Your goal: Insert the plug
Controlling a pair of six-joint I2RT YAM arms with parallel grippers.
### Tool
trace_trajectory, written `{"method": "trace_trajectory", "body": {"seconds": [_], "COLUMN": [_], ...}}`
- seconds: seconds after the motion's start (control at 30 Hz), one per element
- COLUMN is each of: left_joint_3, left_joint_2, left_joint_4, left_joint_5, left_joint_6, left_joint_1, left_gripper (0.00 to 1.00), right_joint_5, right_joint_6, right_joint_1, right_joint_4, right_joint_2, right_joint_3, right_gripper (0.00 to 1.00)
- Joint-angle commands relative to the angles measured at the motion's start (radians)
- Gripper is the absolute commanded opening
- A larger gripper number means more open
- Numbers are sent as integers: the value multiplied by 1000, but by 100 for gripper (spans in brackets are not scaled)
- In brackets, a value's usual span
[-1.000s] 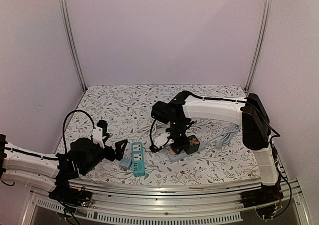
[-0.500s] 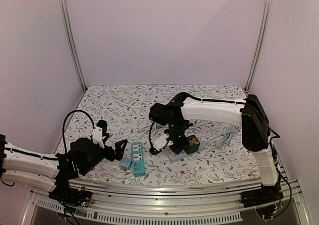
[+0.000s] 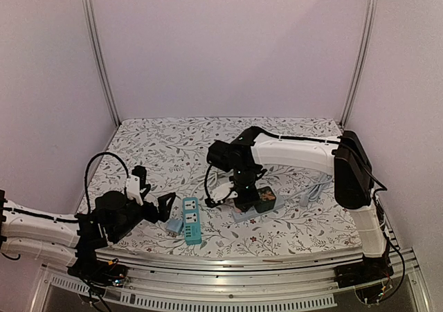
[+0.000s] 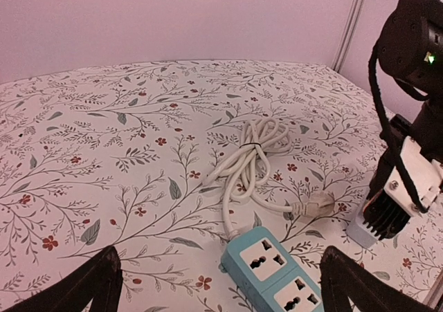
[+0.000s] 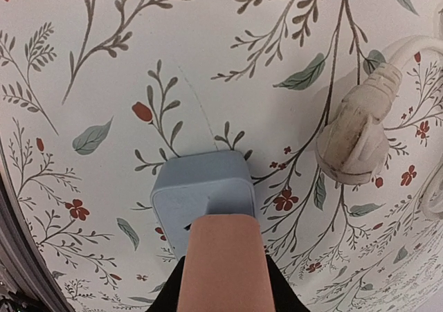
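In the left wrist view, the left gripper (image 4: 225, 291) had its jaws spread wide with nothing between them, framing the far end of the teal power strip (image 4: 277, 270) on the flowered counter (image 4: 104, 118). The white plug (image 4: 318, 203) lay flat just right of that end. Its long axis ran from its cord toward the right gripper (image 4: 384, 216), and the rest of the cable (image 4: 252, 153) lay coiled farther off. The right gripper hung just beyond the plug, tips down over a pale blue block (image 4: 360, 232).

In the right wrist view, the block sat directly under the jaws. The plug lay just beside it without touching, its cord leading away. One tan object (image 5: 221, 270) filled the foreground, held between those jaws.

In the top view, the strip's long axis ran near to far between the two arms. The right arm looked the nearer to the plug, which lay a short sideways shift to its left.
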Motion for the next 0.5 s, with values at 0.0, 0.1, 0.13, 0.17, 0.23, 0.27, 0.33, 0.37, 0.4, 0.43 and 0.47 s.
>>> {"method": "trace_trajectory", "body": {"seconds": [0.0, 0.1, 0.13, 0.17, 0.23, 0.27, 0.33, 0.37, 0.4, 0.43, 0.47], "left_joint_3": [-23, -27, -29, -29, -28, -28, -28, -28, -28, -27, -26], "left_joint_2": [-28, -43, -46, -48, -48, -48, -46, -45, -46, -47, -48], "left_joint_4": [-36, -41, -41, -41, -41, -42, -40, -41, -41, -42, -44], "left_joint_5": [-8, -9, -9, -8, -6, -6, -6, -6, -6, -6, -6], "left_joint_6": [-10, -10, -11, -11, -12, -11, -11, -12, -12, -12, -13], "left_joint_1": [0, -1, 0, -1, 0, 0, 0, -1, 1, 1, -1], "left_gripper": [99, 99, 99, 99, 99, 99, 99, 99, 99, 99, 99], "right_joint_5": [-23, -21, -18, -19, -19, -20, -24, -24, -28, -39, -50], "right_joint_6": [112, 62, 32, -21, -94, -140, -193, -207, -220, -221, -218], "right_joint_1": [-33, -31, -30, -30, -30, -31, -31, -33, -36, -40, -42], "right_joint_4": [71, 69, 72, 80, 115, 127, 137, 146, 149, 148, 147], "right_joint_2": [24, 15, 12, 4, -21, -34, -50, -54, -57, -55, -55], "right_joint_3": [-8, -46, -64, -85, -136, -152, -168, -167, -159, -151, -145], "right_gripper": [1, 0, 0, 0, 0, 0, 0, 0, 0, 0, 0]}}
